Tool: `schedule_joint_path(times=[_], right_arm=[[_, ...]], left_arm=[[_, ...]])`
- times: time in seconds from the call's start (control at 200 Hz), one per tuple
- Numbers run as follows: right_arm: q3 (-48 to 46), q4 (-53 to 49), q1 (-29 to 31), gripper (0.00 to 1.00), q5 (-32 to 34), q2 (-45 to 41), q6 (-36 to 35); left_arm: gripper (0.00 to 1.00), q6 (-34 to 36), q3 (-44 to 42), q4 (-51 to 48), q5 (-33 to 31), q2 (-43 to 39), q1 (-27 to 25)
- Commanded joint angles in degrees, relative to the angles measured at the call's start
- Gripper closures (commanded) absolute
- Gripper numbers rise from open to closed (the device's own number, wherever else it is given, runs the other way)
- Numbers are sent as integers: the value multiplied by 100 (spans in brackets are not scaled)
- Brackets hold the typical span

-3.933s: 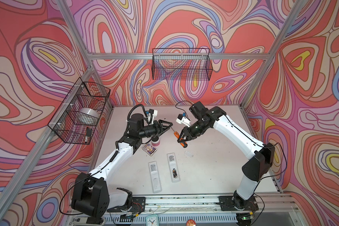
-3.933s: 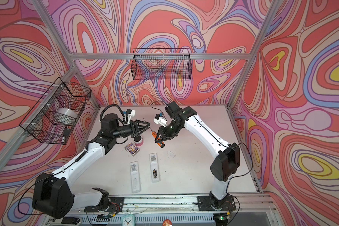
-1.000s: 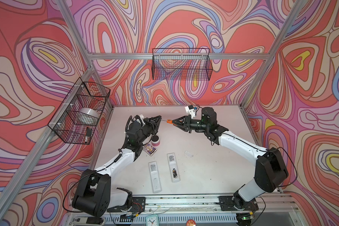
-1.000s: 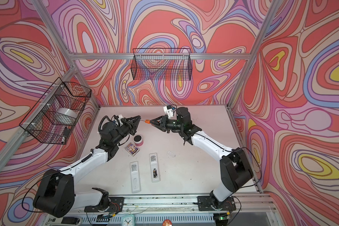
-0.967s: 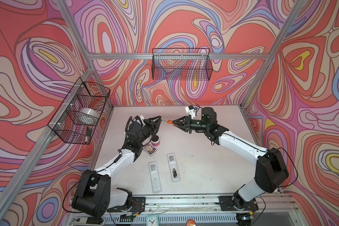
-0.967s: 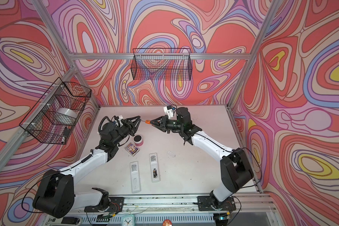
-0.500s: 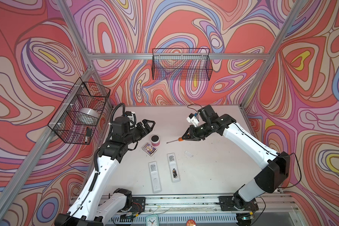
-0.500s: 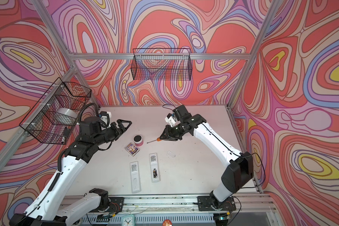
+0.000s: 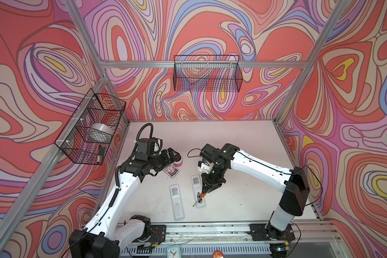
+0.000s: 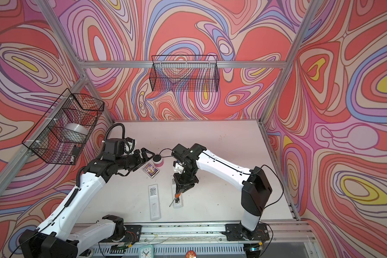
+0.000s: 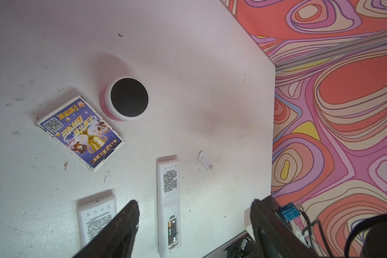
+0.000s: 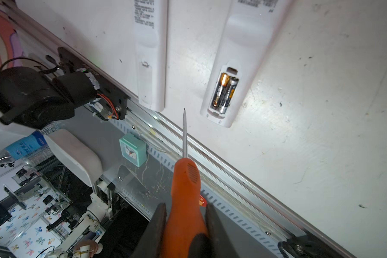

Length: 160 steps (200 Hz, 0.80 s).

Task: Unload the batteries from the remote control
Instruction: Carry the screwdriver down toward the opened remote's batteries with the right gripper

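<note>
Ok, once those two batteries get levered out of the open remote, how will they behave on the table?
The batteries are smooth slim cylinders, so they will probably roll once free on the flat table. They sit snug side by side in the open remote, so they may resist at first, then pop out suddenly.

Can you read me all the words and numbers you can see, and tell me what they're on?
Nothing reads clearly enough to quote.
Card box: a QR code and Chinese lettering, too unclear to read.
Open remote: back label print too small.
Closed remote: back label print too small.
Batteries: lettering blurred.
Clock: dial numbers too small.
</note>
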Motion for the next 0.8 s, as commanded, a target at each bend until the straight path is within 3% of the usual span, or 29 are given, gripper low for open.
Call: schedule_joint_path(times=[0.0, 0.396, 0.536, 0.676, 0.796], right_arm=[[158, -398, -1, 99, 558, 88, -79], [737, -749, -11, 99, 1405, 559, -169], [804, -631, -20, 99, 996, 520, -308], [772, -377, -77, 99, 625, 422, -213], [598, -143, -308, 99, 167, 163, -171]], left_arm=[[19, 106, -85, -146, 190, 67, 11], [19, 62, -325, -56, 388, 141, 1], [20, 157, -502, -18, 719, 218, -62], [20, 1245, -253, -665, 1181, 591, -347], [20, 2619, 175, -1572, 826, 727, -718]])
